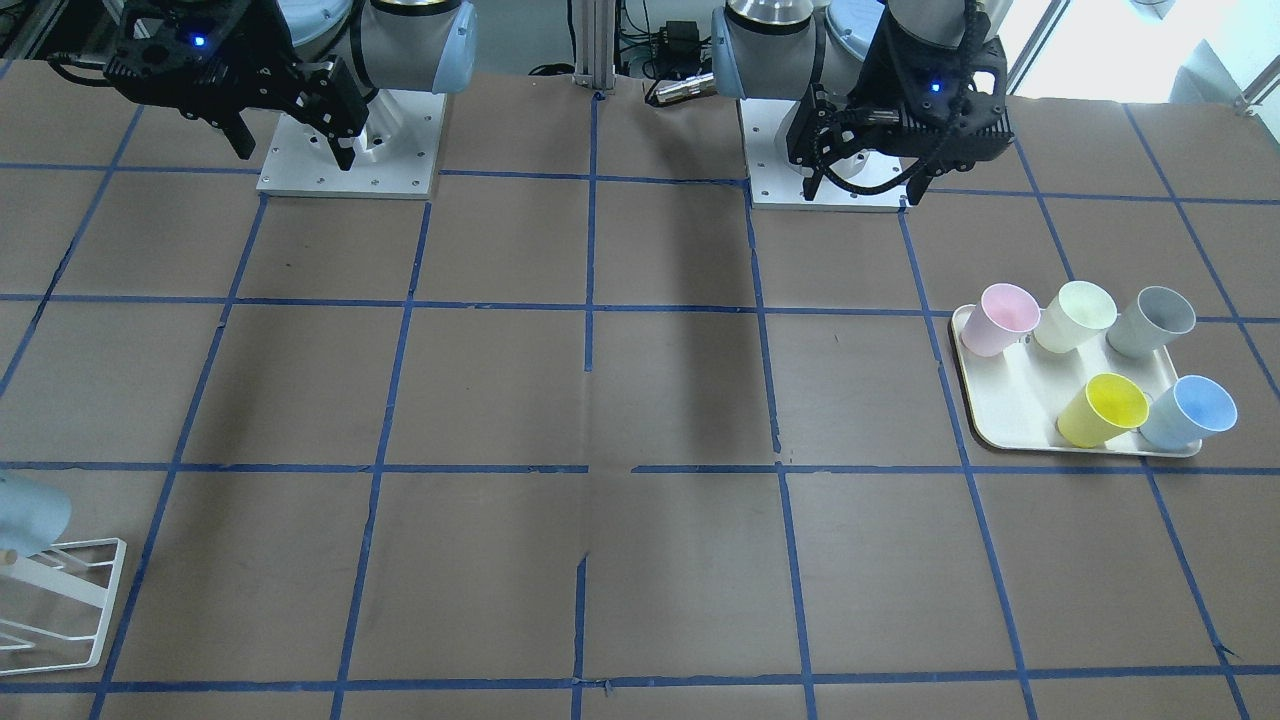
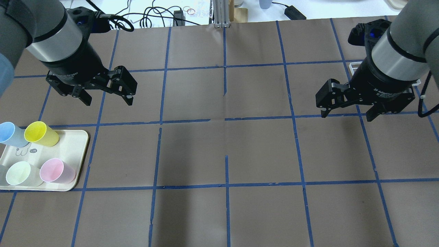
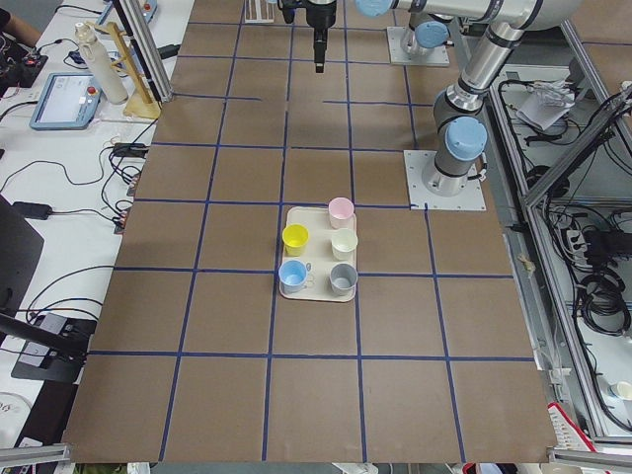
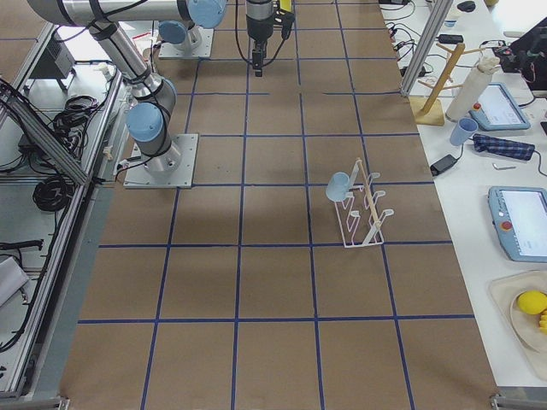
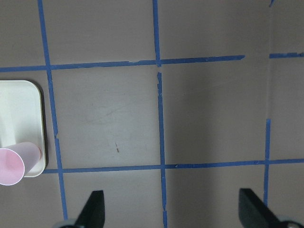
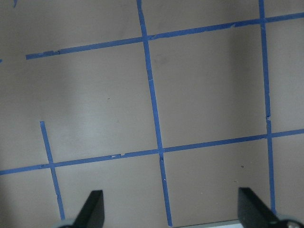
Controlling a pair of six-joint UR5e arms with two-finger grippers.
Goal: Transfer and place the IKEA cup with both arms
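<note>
Pale-blue IKEA cup [image 1: 1190, 412] upright, mouth up, left gripper [image 2: 108, 99] and right gripper [image 2: 347, 115] spread wide

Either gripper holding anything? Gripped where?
Nothing held. Left gripper and right gripper are both open and empty; blue cup sits on the tray.

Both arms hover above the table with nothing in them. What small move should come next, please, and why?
Probably the left gripper should travel over the tray toward the IKEA cup. Its jaws are open and empty, it hovers near the tray, and that cup stands upright at the tray's far outer corner, a long way from the right gripper.
</note>
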